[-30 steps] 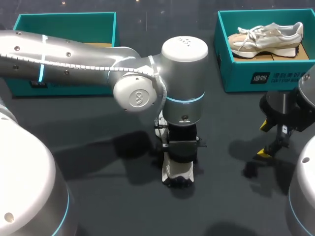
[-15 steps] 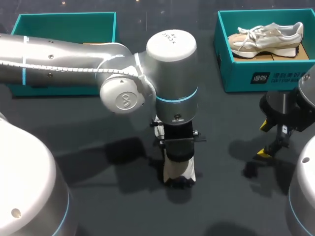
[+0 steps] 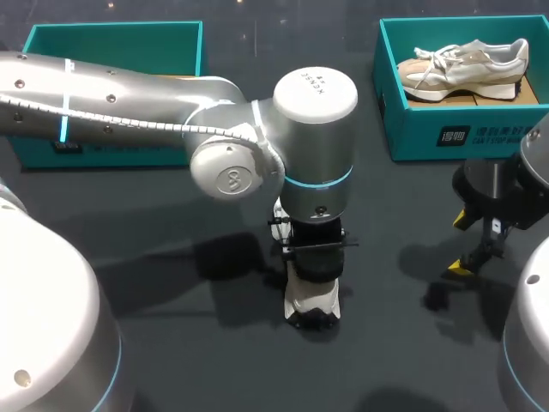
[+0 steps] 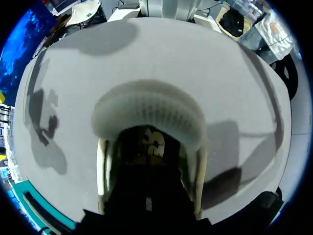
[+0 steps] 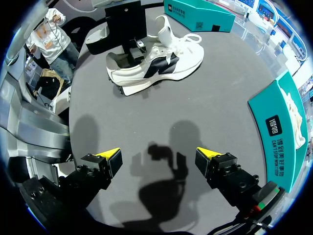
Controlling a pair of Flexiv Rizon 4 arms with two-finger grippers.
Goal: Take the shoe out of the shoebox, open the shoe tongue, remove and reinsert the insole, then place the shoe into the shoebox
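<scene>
A white shoe (image 3: 312,302) with black side panels (image 5: 157,62) stands on the dark table at the middle, heel toward the front edge. My left arm comes across from the left, and its gripper (image 3: 316,260) points down into the shoe's heel opening (image 4: 146,113). Its fingertips are hidden inside; the insole (image 4: 154,145) shows below the heel rim. The right wrist view shows the left gripper (image 5: 128,35) as a black block in the shoe's mouth. My right gripper (image 3: 461,247) hangs open over bare table at the right, its fingers (image 5: 109,154) wide apart and nothing between them.
A teal shoebox (image 3: 455,129) at the back right holds a beige shoe (image 3: 463,64). A second teal shoebox (image 3: 111,39) stands at the back left, partly behind my left arm. Bare table (image 3: 197,343) lies in front of the shoe and between the grippers.
My left wrist swung a little to the left and then back, with its gripper staying in the shoe. The shoe shifted only slightly. The right arm has not moved.
</scene>
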